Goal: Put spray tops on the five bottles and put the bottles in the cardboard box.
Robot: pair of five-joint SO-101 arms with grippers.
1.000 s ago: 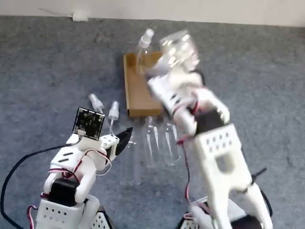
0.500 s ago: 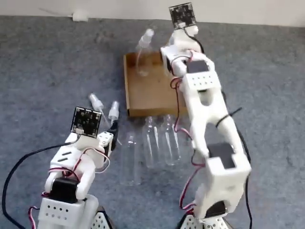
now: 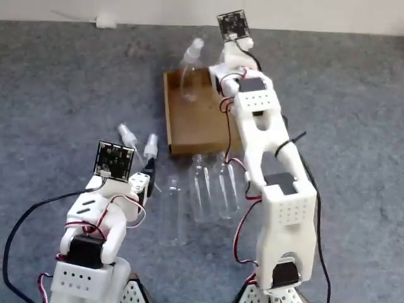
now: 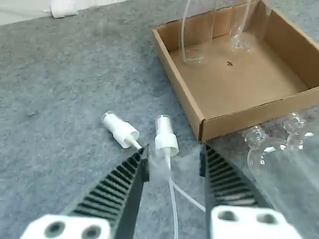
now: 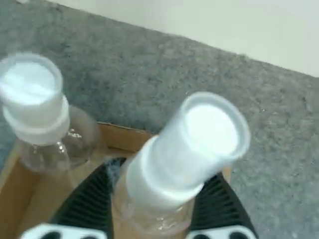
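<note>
high view: the box point(image 3: 197, 126) lay on the tabletop point(image 3: 63, 82), and a capped bottle point(image 3: 188, 71) stood in its far corner. the right arm point(image 3: 260, 126) was stretched over the box. three bare bottles point(image 3: 201, 189) lay side by side just before the box. the left gripper point(image 3: 151, 172) was set near a top point(image 3: 150, 146) and a second top point(image 3: 126, 134).

left wrist view: the left gripper was seen with jaws apart. the top lay between their tips, not yet touched, and the second top lay just beside it. such a top was judged small and light, with a thin, bendy dip tube. the stiff collar was therefore judged the place to take it, never the tube. in the box, a held bottle point(image 4: 249, 25) appeared to rest on the floor near the capped bottle.

right wrist view: the right gripper point(image 5: 159, 196) was seen clamped on the held bottle, which had its top fitted. the bottle was judged empty, light, thin-walled and slick. a hard squeeze at mid-body would likely dent it or let it slip. the shoulder under the collar, where the jaws sat, was judged the firmer hold.
</note>
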